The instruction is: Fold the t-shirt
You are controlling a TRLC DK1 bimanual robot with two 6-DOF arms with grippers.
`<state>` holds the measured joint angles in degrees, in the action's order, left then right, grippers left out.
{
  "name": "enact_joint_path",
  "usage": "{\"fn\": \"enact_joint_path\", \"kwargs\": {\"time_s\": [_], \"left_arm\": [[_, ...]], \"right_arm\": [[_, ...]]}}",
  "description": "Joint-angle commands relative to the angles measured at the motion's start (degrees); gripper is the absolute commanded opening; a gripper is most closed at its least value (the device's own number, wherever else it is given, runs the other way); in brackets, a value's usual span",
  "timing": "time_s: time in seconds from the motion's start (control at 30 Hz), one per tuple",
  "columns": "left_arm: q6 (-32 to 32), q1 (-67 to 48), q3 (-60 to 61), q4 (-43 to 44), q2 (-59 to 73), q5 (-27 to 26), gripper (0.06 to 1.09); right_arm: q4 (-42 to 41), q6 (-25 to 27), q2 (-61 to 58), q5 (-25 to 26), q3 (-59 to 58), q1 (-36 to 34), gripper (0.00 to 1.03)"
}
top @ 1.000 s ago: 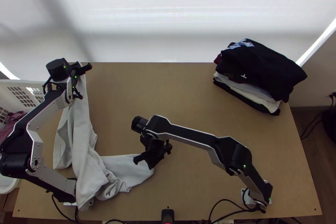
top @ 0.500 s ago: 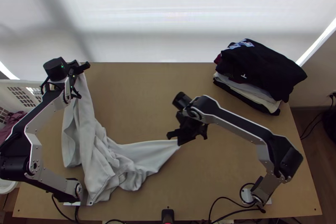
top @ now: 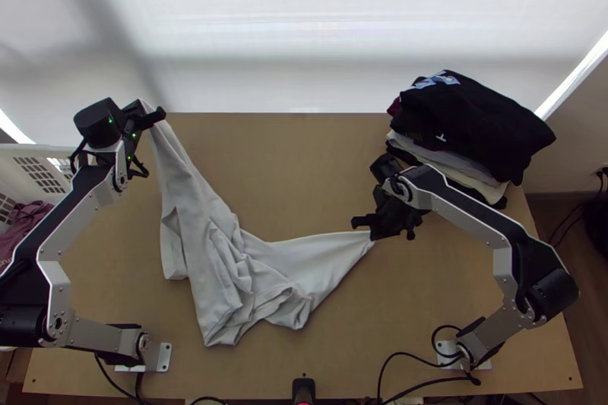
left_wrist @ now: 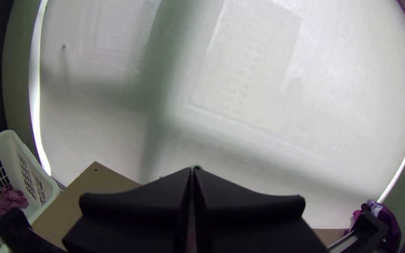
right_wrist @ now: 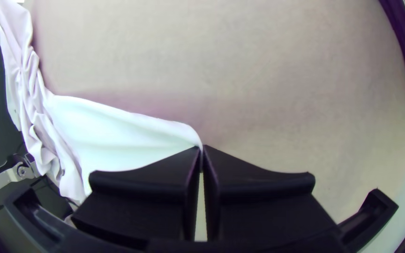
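The light grey t-shirt [top: 228, 261] lies bunched on the left half of the table, stretched between both grippers. At the table's far left, my left gripper [top: 149, 116] holds one end up; in the left wrist view that gripper [left_wrist: 193, 169] has its fingers together. Near the middle right, my right gripper [top: 369, 232] is shut on a corner of the shirt. In the right wrist view, the right gripper [right_wrist: 201, 149] pinches the cloth's tip, and the shirt [right_wrist: 118, 133] runs from there as a taut strip to wrinkled folds.
A stack of folded clothes [top: 475, 128], dark on top, stands at the back right, close behind the right gripper. A white basket [top: 34, 169] with purple cloth is at the left edge. Bare tabletop [top: 281, 169] lies between the arms.
My right gripper has moved right and toward the back, pulling the shirt's corner along. The shirt's bunched part has slid right, away from the left arm's base. The left gripper has barely shifted.
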<state>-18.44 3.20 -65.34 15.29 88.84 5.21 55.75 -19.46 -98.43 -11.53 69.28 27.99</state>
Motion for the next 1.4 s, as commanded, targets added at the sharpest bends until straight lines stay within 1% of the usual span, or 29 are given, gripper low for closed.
{"fn": "enact_joint_path", "kwargs": {"time_s": [0.0,0.03,0.07,0.13,0.27,0.33,0.43,0.53,0.63,0.73,0.83,1.0,1.07,1.1,1.2,1.37], "left_arm": [[-0.9,-0.3,1.18,-0.08,-1.91,0.06,0.09],[-0.9,-0.3,1.18,-0.08,-2.0,0.06,0.09],[-0.9,-0.3,1.18,-0.17,-2.0,0.06,0.09],[-0.9,-0.3,1.27,-0.35,-2.0,0.06,0.09],[-0.9,-0.3,1.71,-0.35,-2.0,0.06,0.09],[-0.99,-0.3,1.8,-0.35,-2.0,0.15,0.09],[-1.08,-0.3,1.88,-0.35,-2.0,0.15,0.09],[-1.16,-0.3,1.97,-0.35,-2.09,0.32,0.09],[-1.16,-0.3,1.97,-0.35,-2.18,0.5,0.09],[-1.16,-0.21,1.88,-0.35,-2.18,0.5,0.09],[-1.34,-0.04,1.8,-0.35,-2.09,0.5,0.09],[-1.51,0.31,2.06,-0.35,-2.18,0.59,0.09],[-1.69,0.49,2.32,-0.35,-2.18,0.59,0.09],[-1.78,0.58,2.32,-0.35,-2.18,0.59,0.09],[-1.87,0.67,2.68,-0.35,-2.0,0.59,0.09],[-2.22,0.84,3.03,-0.26,-2.0,0.59,0.09]], "right_arm": [[-0.38,2.24,2.19,3.0,-0.9,-0.65,0.3],[-0.38,2.76,3.34,3.0,-0.46,0.14,0.69],[-0.29,2.76,4.21,3.0,0.25,1.63,0.94],[0.68,2.32,5.62,3.0,2.97,5.5,0.95],[5.07,2.94,7.03,3.09,9.03,17.19,0.95],[5.34,6.28,7.2,3.18,10.18,21.76,0.95],[4.72,13.22,6.5,7.31,10.44,26.42,0.95],[2.35,19.38,4.48,10.21,10.09,28.53,0.95],[-2.66,26.06,3.6,13.02,9.03,31.07,0.95],[-6.88,30.27,2.63,14.52,9.12,33.89,0.95],[-10.48,33.09,1.93,14.69,9.39,36.26,0.95],[-13.38,37.13,1.58,15.66,8.51,40.48,0.95],[-14.61,39.94,1.58,15.75,7.19,41.97,0.95],[-15.4,41.35,1.58,15.84,6.66,42.59,0.95],[-16.11,43.46,1.58,15.75,5.61,43.64,0.95],[-22.44,47.94,1.75,15.4,2.09,45.84,0.95]]}}
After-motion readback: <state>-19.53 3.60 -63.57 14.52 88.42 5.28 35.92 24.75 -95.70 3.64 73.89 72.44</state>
